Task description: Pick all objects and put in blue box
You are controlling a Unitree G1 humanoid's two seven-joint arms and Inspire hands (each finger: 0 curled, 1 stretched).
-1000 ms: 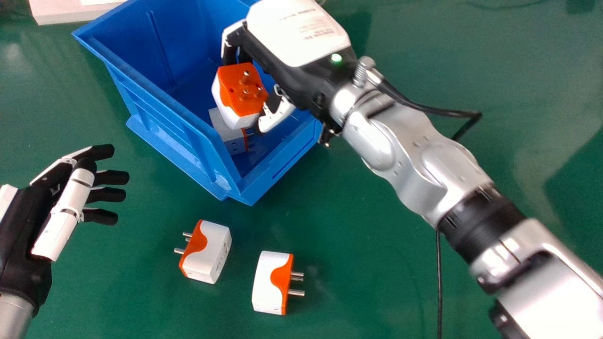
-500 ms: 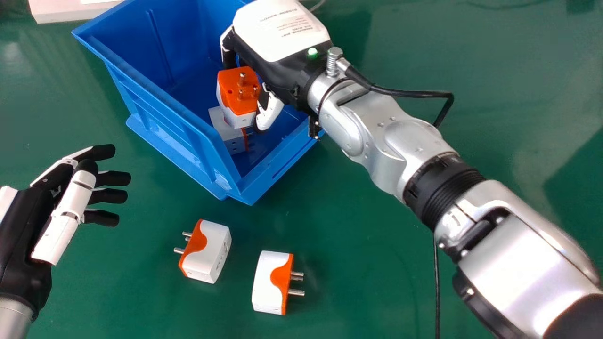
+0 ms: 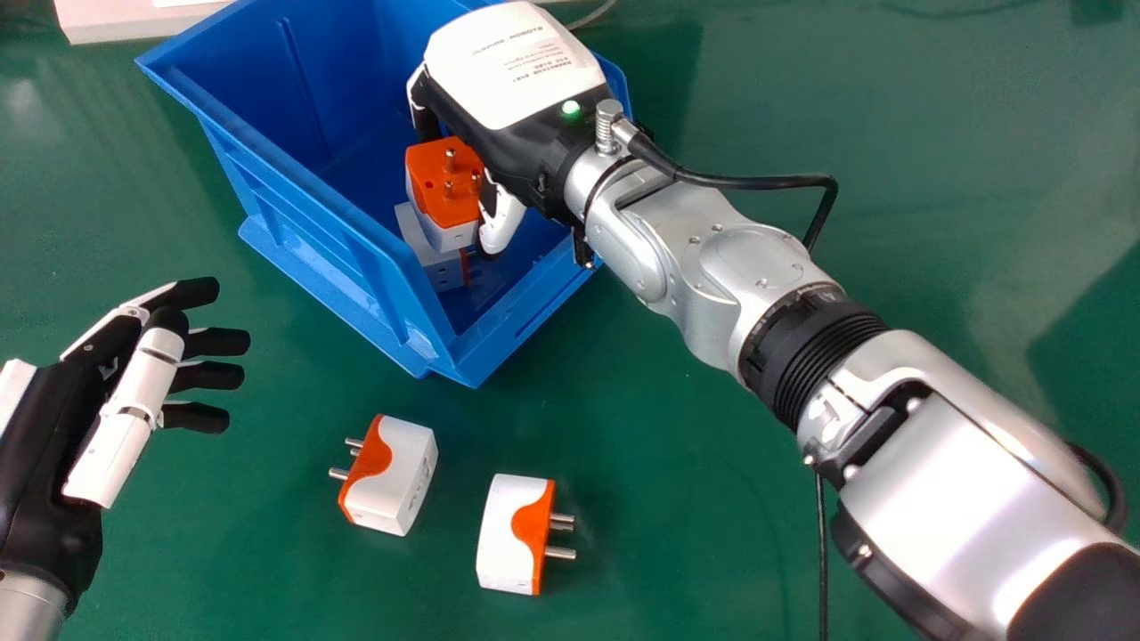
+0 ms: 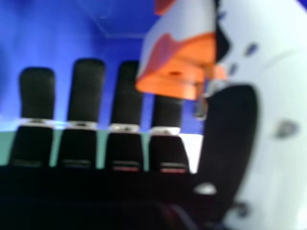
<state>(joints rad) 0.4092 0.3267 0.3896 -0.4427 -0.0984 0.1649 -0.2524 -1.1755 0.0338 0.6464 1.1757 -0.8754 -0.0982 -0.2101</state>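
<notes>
You have four adapters in view: one in hand, one in the box, two on the table.

Your right hand is in the one blue box, fingers and thumb clamped on the held adapter, three pins up. It overlaps the boxed adapter in the head view; can't tell if those two touch.

Two left on the green table, in front of the box, apart from each other: the left adapter, pins to the left, and the right adapter, pins to the right.

Your left hand is left of the box, its fingers extended, holding nothing.

One white block behind the box at far left. One black cable runs off your right wrist.
</notes>
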